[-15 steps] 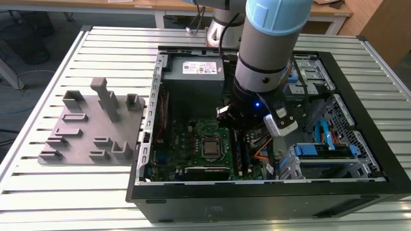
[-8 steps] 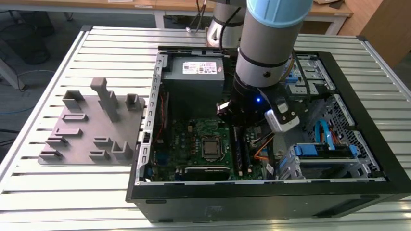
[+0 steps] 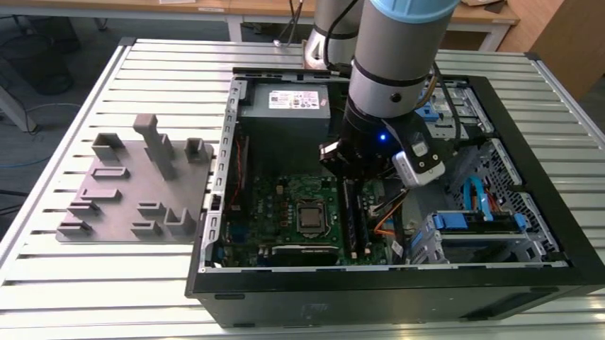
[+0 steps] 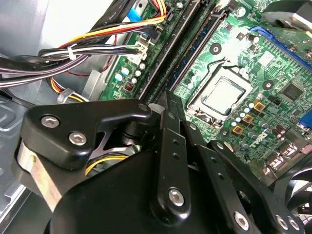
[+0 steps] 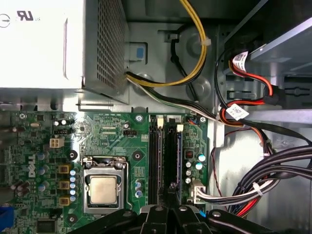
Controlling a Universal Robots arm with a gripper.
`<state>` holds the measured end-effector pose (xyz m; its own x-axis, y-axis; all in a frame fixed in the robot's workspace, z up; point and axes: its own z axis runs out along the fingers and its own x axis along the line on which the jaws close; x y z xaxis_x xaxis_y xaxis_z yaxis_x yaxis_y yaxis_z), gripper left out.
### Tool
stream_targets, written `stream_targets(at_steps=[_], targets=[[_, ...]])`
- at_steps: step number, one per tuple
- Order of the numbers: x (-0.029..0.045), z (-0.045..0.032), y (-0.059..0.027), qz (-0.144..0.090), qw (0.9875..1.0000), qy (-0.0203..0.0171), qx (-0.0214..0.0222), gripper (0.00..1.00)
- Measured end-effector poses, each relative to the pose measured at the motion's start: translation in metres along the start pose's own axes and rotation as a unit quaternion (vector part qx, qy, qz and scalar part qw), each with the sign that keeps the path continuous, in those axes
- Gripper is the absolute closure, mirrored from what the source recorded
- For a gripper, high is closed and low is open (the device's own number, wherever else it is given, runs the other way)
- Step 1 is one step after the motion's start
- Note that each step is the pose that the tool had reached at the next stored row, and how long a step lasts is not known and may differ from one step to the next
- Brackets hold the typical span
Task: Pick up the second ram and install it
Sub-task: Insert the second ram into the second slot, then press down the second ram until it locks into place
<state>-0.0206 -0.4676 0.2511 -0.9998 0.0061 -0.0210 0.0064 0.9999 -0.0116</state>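
Item: hand (image 4: 163,102), lowered inside the open case (image 3: 529,276) on the table (image 3: 57,283), directly above the memory slots (image 5: 157,146) beside the processor (image 5: 104,189). The arm comes straight down, presumably so any push runs along the slot's own line. Fingers (image 4: 168,131) are drawn together, tips toward the far end of the slots. They pinch nothing; whether they press on a board edge, I cannot tell.

Item: ram (image 5: 171,144), judged to be the dark strip standing upright in the slot in line with the fingertips, on the side toward the cables (image 5: 273,165). How fully it is seated cannot be told.

Item: grey fixture (image 3: 142,184), on the table at the exterior view's left, well apart from the hand, no stick on it.
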Motion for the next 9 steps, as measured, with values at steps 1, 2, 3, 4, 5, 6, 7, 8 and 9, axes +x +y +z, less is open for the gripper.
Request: stream_targets(at_steps=[1,2,3,4,5,6,7,8,9], targets=[[0.0000,0.0000,0.0000,0.000,1.0000,0.0000,0.0000,0.90],[0.0000,-0.0001,0.0000,0.000,1.0000,0.0000,0.0000,0.90],[0.0000,-0.0001,0.0000,0.000,1.0000,0.0000,0.0000,0.90],[0.0000,-0.0001,0.0000,0.000,1.0000,0.0000,0.0000,0.90],[0.0000,-0.0001,0.0000,0.000,1.0000,0.0000,0.0000,0.90],[0.0000,-0.0001,0.0000,0.000,1.0000,0.0000,0.0000,0.90],[0.0000,-0.0001,0.0000,0.000,1.0000,0.0000,0.0000,0.90],[0.0000,-0.0001,0.0000,0.000,1.0000,0.0000,0.0000,0.90],[0.0000,-0.0001,0.0000,0.000,1.0000,0.0000,0.0000,0.90]])
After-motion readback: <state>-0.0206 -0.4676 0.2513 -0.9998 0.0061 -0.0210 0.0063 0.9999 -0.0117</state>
